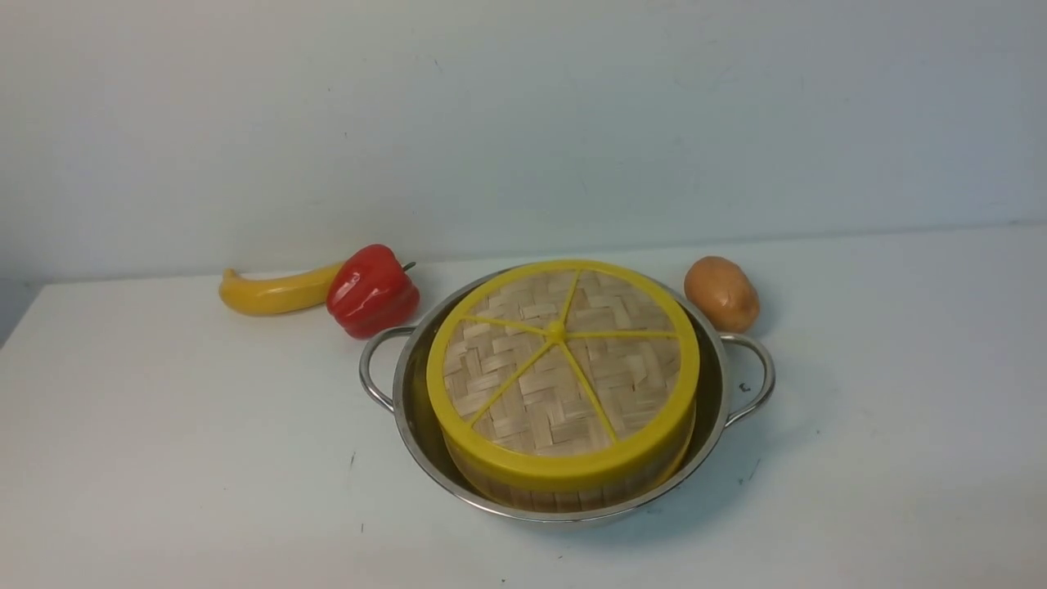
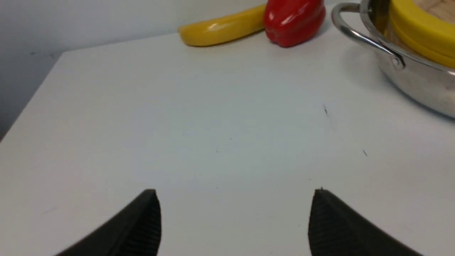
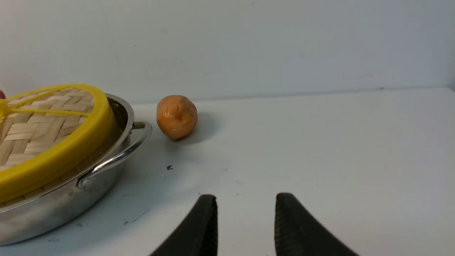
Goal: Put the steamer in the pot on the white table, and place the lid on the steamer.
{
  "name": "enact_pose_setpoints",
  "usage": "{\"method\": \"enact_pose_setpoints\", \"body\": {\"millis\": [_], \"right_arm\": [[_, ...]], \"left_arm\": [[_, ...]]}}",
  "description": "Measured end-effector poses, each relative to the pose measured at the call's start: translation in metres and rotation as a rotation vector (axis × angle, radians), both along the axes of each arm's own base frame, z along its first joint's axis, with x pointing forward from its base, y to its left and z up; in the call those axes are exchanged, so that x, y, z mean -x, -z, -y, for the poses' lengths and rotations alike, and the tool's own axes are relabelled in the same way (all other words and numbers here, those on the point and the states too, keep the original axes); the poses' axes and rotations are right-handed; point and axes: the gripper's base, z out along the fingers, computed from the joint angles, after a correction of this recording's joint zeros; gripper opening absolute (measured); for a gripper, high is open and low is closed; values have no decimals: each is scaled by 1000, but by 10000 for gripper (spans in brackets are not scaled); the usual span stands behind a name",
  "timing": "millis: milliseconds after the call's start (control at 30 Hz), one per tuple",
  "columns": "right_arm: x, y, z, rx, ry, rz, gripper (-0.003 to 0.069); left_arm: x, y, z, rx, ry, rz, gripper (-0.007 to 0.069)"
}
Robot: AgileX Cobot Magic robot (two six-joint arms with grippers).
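Front view shows the steamer (image 1: 564,483) sitting inside the pot (image 1: 413,425), with the lid (image 1: 563,372) already on top of it, so by these pictures the task looks complete or nearly so. The lid appears tilted a little, its near rim lower than its far rim, and the steamer sits roughly centred in the pot, leaving a small gap at either side. The pot stands near the middle of the white table (image 1: 164,458).

Outward from the pot: a red pepper (image 1: 372,290) at about 10 o'clock, close to the left handle, with a banana (image 1: 274,293) touching it farther out, and a potato (image 1: 721,293) at about 2 o'clock, just beside the right handle.

Neither arm appears in the front view. The left gripper (image 2: 234,220) is spread wide over bare table, holding nothing; the right gripper (image 3: 245,220) has its jaws apart by a narrower gap, also empty.

The likely risk is a lid not fully seated: any nudge to a handle could slide it, or a retreating arm could clip the pot.

Room is generous toward 6 o'clock and along both sides; the table's left edge lies well beyond the banana, and the wall closes off 12 o'clock.
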Motion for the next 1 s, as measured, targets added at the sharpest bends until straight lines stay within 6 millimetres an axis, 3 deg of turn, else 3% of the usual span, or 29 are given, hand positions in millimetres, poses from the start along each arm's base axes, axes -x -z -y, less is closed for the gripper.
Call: {"method": "enact_pose_setpoints", "body": {"millis": [200, 1000], "right_arm": [[0, 0, 0, 0, 0, 0, 243], [0, 0, 0, 0, 0, 0, 243]], "left_arm": [[0, -2, -2, 67, -38, 23, 514], [-1, -3, -2, 63, -38, 37, 514]]}}
